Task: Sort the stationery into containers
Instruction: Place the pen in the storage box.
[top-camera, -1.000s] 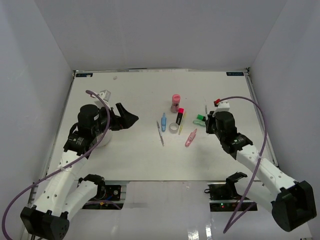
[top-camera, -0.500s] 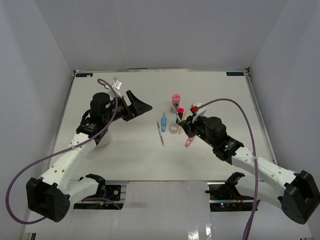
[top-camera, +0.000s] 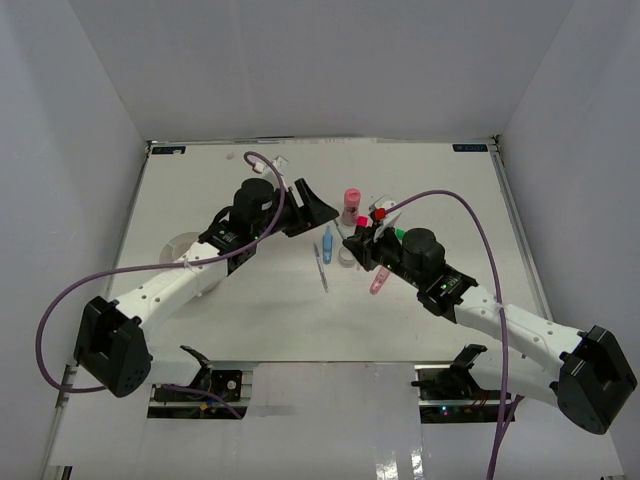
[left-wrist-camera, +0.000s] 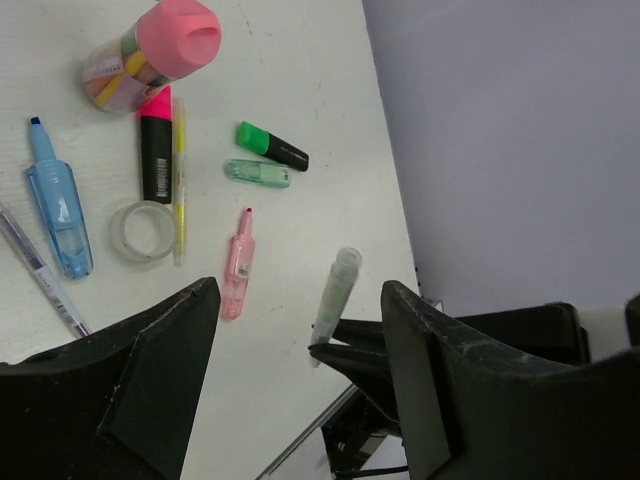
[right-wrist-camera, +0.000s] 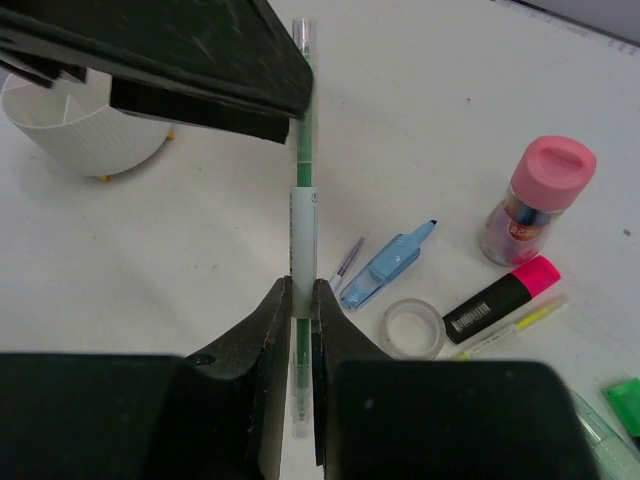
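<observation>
The white tabletop holds the round white cup over on its left side. The left pincer is spread wide with nothing in it. The right pincer pinches a thin green pen, whose top is just beside the left pincer.

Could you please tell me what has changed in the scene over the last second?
The right gripper, shut on a green pen, swung left to the middle. The open left gripper reached right to meet it, and the pen now shows between its fingers. The tape, marker, pink cylinder and the rest lie where they were.
</observation>
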